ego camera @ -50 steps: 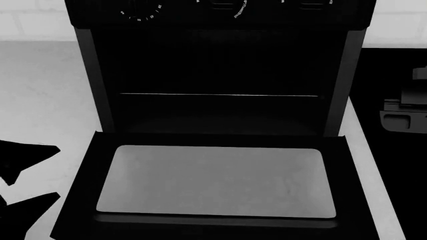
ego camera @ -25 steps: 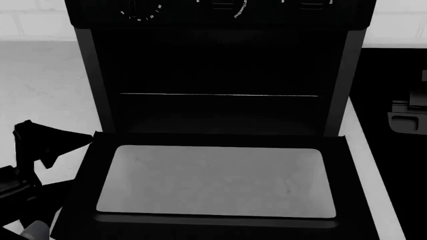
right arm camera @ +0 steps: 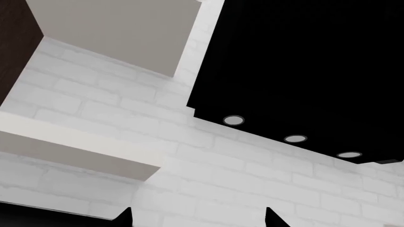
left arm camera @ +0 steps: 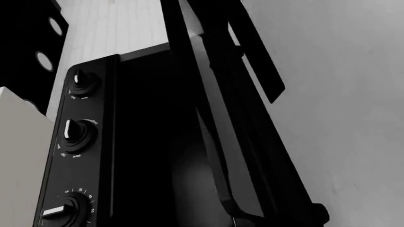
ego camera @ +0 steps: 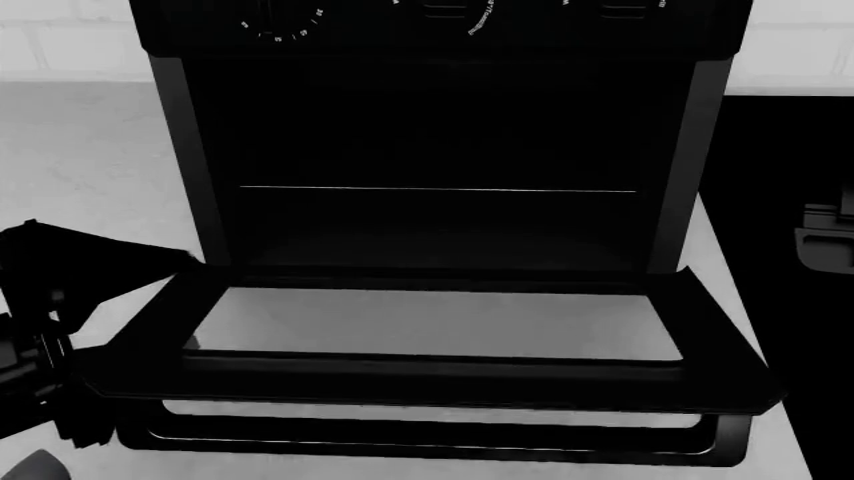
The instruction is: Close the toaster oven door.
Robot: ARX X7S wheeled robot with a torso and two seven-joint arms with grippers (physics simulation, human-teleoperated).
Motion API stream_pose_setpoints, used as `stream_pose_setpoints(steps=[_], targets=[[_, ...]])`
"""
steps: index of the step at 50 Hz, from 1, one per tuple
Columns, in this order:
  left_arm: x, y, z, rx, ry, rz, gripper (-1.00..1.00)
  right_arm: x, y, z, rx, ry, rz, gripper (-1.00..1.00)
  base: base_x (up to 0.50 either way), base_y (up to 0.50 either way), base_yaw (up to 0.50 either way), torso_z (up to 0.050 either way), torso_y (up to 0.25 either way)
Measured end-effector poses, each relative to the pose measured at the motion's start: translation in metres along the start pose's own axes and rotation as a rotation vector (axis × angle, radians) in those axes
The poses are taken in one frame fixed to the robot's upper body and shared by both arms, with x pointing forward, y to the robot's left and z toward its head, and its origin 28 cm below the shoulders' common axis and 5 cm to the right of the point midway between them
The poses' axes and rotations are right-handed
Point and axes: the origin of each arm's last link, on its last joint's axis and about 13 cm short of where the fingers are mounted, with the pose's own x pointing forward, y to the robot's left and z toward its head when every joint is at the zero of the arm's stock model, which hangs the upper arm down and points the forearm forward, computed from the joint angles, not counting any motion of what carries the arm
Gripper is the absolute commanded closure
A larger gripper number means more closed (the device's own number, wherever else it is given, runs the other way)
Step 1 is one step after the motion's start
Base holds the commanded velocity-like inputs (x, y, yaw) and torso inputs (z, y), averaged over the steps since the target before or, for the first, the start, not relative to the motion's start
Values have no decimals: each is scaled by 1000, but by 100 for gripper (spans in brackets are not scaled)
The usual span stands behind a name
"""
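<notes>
Where the head camera looks down over the white countertop point(ego camera: 94, 160), we see the toaster oven point(ego camera: 441, 130) standing square before us, its row of white-marked dials point(ego camera: 280, 22) along the top front and a thin wire rack point(ego camera: 438, 189) crossing the dark cavity. The toaster oven door point(ego camera: 434, 330) hangs partly raised from its hinge at the oven's lower front edge, tilted so that the grey glass window point(ego camera: 427, 322) shows as a shallow band and the bar handle point(ego camera: 441, 438) juts out along the near edge.

Our left gripper point(ego camera: 60, 300) sits at the door's left corner, dark against the counter, close up to the frame; we cannot tell whether it touches the door, nor how wide its jaws stand. From the left wrist camera we see the same oven from the side: three dials point(left arm camera: 77, 142) in a row on the control panel, and the door point(left arm camera: 227, 132) slanting away from the oven's face.

Our right gripper point(right arm camera: 197, 218) shows only as two dark fingertips point(right arm camera: 124, 217) at the edge of the right wrist view, set well apart with nothing between them. That camera points at a white brick wall point(right arm camera: 208, 165), pale shelves point(right arm camera: 82, 146) and a black panel with round lights point(right arm camera: 296, 61).
</notes>
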Motion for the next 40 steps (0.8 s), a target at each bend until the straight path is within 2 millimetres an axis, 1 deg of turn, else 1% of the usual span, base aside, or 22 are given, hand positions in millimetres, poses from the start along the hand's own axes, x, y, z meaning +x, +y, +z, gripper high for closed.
stream_pose_setpoints(steps=[5,19,21,24,27,35,40], targets=[[-3,0,4,-23,23,8,-100,-1,-1,2,-1,-5,-3,-100,-2,0,-1,0,4],[-7,-8,17,-182,126,57,-100,-1,-3,5,-2,-14,-8,-100,-2,0,0,1,6],[-8,-6,19,-213,141,95,-100,-1,-3,6,-2,-15,-8,-100,-5,0,0,5,6],[-10,3,19,-260,166,189,-100,-1,-3,7,-2,-16,-9,-100,0,0,0,0,3],[-12,6,18,-308,197,234,-100,-1,-3,8,-2,-17,-9,-100,-9,0,2,3,8],[-12,-4,24,-442,244,289,-100,-2,-4,9,-4,-19,-12,-100,-5,0,5,1,7],[-8,-13,29,-586,292,381,-100,-3,-5,10,-4,-20,-15,-100,-2,0,1,2,4]])
